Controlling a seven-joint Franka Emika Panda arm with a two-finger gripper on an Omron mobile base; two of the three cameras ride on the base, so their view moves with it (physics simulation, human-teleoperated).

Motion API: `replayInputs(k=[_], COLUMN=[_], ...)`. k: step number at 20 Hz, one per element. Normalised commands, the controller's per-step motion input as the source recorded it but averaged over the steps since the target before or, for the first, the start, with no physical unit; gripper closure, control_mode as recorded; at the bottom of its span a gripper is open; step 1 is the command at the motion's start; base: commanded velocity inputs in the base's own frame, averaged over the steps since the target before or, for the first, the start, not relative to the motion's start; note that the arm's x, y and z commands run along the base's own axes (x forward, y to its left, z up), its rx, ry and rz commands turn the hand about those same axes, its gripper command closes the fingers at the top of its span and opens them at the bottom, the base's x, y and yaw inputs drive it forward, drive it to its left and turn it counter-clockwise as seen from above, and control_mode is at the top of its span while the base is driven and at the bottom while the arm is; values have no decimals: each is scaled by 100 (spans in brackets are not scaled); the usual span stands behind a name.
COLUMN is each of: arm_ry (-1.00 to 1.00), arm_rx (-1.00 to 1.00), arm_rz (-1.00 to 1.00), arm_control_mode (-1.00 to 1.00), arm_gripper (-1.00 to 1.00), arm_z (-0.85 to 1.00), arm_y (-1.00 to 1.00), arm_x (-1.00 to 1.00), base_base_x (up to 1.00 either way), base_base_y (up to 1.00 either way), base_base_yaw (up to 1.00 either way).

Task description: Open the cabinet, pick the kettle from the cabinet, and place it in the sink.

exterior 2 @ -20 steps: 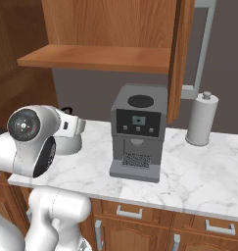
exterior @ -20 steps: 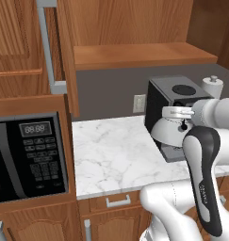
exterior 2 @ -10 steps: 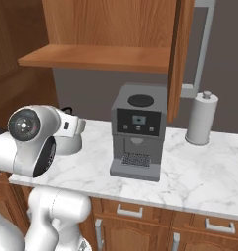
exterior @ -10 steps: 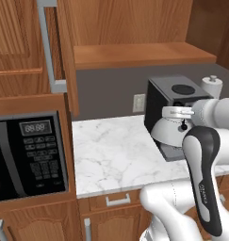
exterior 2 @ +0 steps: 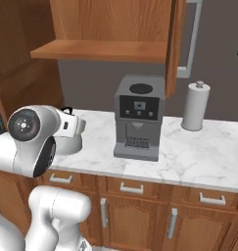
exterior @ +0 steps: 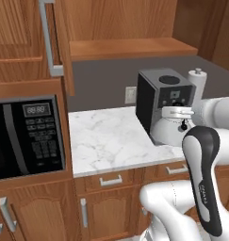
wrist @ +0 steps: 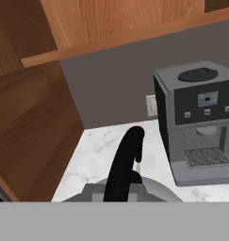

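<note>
The silver-white kettle (exterior: 167, 134) hangs low over the marble counter, just in front of the coffee machine. My gripper (exterior: 178, 114) is shut on its black arched handle (wrist: 125, 162), which rises up the middle of the hand view over the kettle's lid (wrist: 151, 190). From the right base view the kettle (exterior 2: 74, 142) peeks out behind my arm, under the gripper (exterior 2: 66, 122). The cabinet (exterior: 127, 47) stands open, its door (exterior: 61, 44) swung out to the left with its grey bar handle (exterior: 46, 37). Its shelf (exterior 2: 101, 49) is bare. The sink is out of view.
A boxy black coffee machine (exterior 2: 139, 117) stands on the counter (exterior: 106, 139) right of the kettle, with a paper towel roll (exterior 2: 195, 105) beyond it. A black microwave (exterior: 26, 136) is built in at the left. Drawers and low cupboards (exterior 2: 135, 188) run under the counter.
The whole scene has become slightly smaller and higher in the picture, so the base has moved a little. The kettle stays in the gripper at the same height.
</note>
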Motion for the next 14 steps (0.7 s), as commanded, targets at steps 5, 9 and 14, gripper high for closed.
replayInputs(k=[5, 9, 14], arm_ry=[0, 0, 0], arm_rx=[0, 0, 0], arm_rz=[0, 0, 0], arm_control_mode=[100, 100, 100], arm_gripper=[100, 100, 100], arm_z=[0, 0, 0], arm_y=[0, 0, 0], arm_x=[0, 0, 0], base_base_x=[-19, -3, -6], base_base_y=[-25, -58, -67], base_base_yaw=[-1, 0, 0])
